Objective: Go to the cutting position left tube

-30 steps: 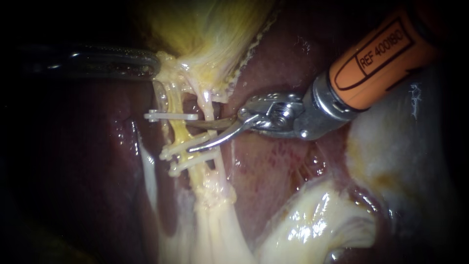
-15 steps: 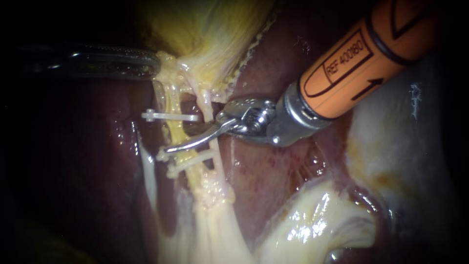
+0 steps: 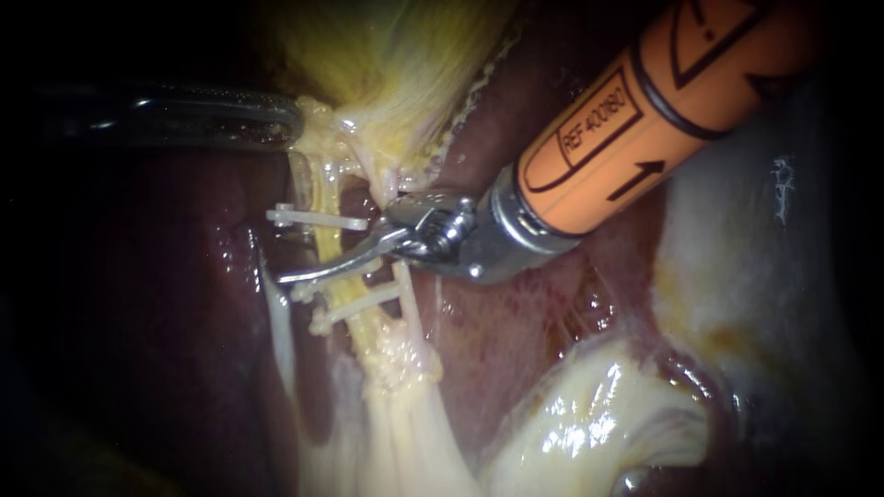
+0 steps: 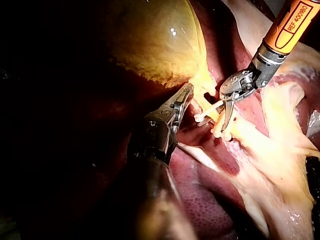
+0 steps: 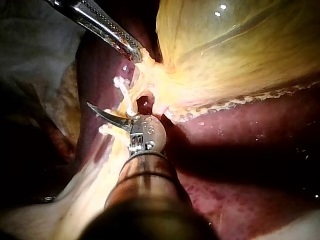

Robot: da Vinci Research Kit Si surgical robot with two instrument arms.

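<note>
Your left tool [image 3: 281, 118] is clamped on the gallbladder [image 3: 396, 55] at its base. Below it hangs the left tube [image 3: 324, 195], crossed by clips [image 3: 318, 219]. Your right tool [image 3: 322, 265] has its blades apart, one lying across that tube.

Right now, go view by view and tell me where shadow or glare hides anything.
Endoscope view: the left instrument sits in deep shadow, the right instrument is well lit, and wet glare streaks the pale tissue. Left wrist view: the left instrument's shaft is dark, with small glints on the gallbladder. Right wrist view: the right instrument's shaft casts a shadow on the liver beside it.
</note>
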